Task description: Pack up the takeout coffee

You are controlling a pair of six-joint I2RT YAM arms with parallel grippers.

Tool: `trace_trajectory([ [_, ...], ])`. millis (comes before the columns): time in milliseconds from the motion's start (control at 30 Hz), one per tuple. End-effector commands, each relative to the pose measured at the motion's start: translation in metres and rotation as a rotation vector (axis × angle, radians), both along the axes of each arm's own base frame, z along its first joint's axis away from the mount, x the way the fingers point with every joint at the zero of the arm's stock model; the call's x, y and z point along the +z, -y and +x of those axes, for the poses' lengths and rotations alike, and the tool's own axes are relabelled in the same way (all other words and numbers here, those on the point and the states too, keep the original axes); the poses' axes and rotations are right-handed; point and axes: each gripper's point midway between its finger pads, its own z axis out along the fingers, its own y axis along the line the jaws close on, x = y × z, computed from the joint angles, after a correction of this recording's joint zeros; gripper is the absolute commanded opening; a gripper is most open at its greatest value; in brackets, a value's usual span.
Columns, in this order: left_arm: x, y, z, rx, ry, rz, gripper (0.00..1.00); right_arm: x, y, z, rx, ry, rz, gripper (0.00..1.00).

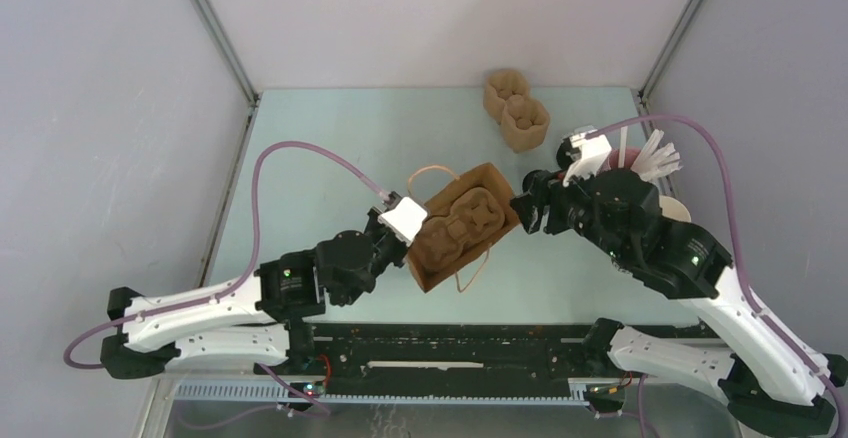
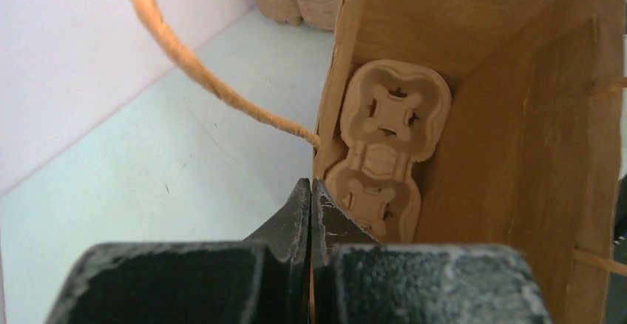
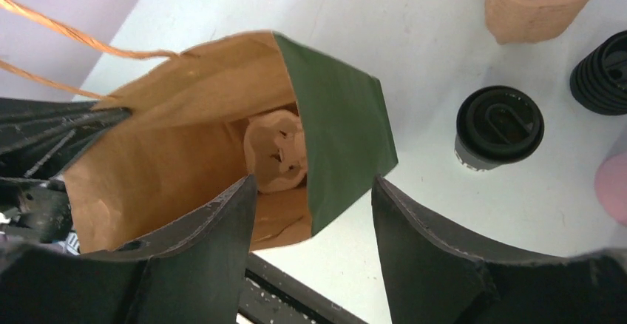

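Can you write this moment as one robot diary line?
left gripper: shut on paper bag | right gripper: open | cup carrier: inside bag | takeout coffee: on table

Was a robot lab cell: plain grey-white wall panels (image 1: pixel 440 18) in silver metal posts (image 1: pixel 216 28), white-and-black left arm (image 1: pixel 200 310) and right arm (image 1: pixel 745 330) bolted to a black rail (image 1: pixel 450 343) edging the pale-green table (image 1: pixel 330 128).

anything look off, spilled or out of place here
Nothing spilled or damaged. The paper bag sits skewed, rim pinched by the left gripper, cup carrier inside; the takeout coffee stands upright and lidded outside it.
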Motion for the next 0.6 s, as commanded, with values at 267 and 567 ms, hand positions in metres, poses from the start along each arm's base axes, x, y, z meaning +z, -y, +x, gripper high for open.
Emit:
trace_trajectory([
  [267, 0.007, 0.006, -0.012, -0.102, -0.219, -0.074, 0.00, -0.024, -0.026, 0.034, -0.011, -0.131, -0.246, 0.52],
  [567, 0.003, -0.005, -0.006, -0.072, -0.304, -0.148, 0.00, -0.063, -0.033, 0.041, 0.014, -0.182, -0.350, 0.52],
])
